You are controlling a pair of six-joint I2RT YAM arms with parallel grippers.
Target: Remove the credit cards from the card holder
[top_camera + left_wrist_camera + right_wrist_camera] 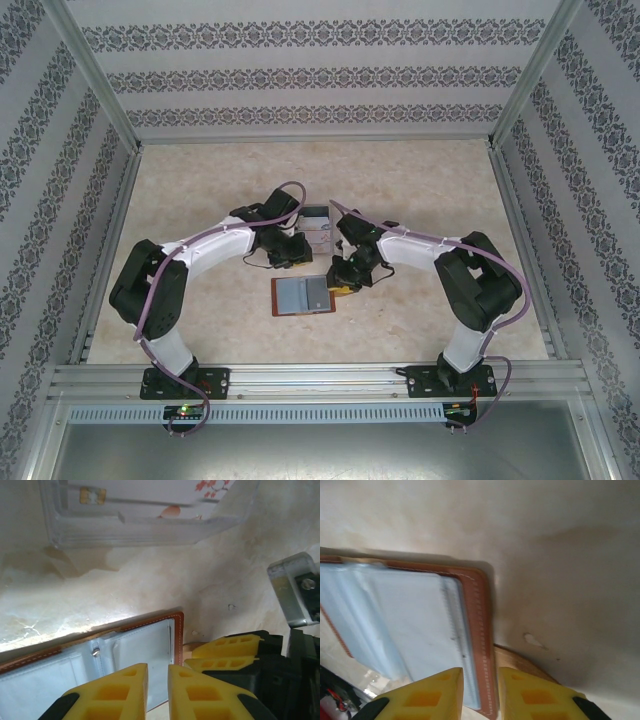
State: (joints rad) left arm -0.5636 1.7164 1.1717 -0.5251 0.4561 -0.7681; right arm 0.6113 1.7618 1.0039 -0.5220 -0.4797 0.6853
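The wallet (302, 295) is laid open and flat on the table (560, 555), with its grey-blue pockets turned up and a stitched brown border around them. It is placed beneath the left gripper (157, 692) and the right gripper (481, 695), with one set at each side of its far right corner.

The left gripper is held over the pockets, and the wallet's corner is seen just ahead of its fingertips. Its yellow fingers are kept a narrow slit apart and nothing is gripped between them; only pocket and a strip of table are seen through the slit. Further ahead, across bare table, a clear rack (150, 535) is found. A card (145, 492) is lying in it, white with a gold chip and red-orange floral print. To the right of this gripper, just beside the wallet's edge, the other gripper's fingers are seen close together.

The right gripper is set at the wallet's side edge. Its fingers are parted a little, and the brown border is seen running through the gap between them. Whether the border is pinched or merely straddled cannot be told. A tan rounded tab (520, 665) is seen jutting out from under the border, below the right-hand finger. The pockets are spread out to the left of the fingers.

Whether cards are sitting in the pockets cannot be told.
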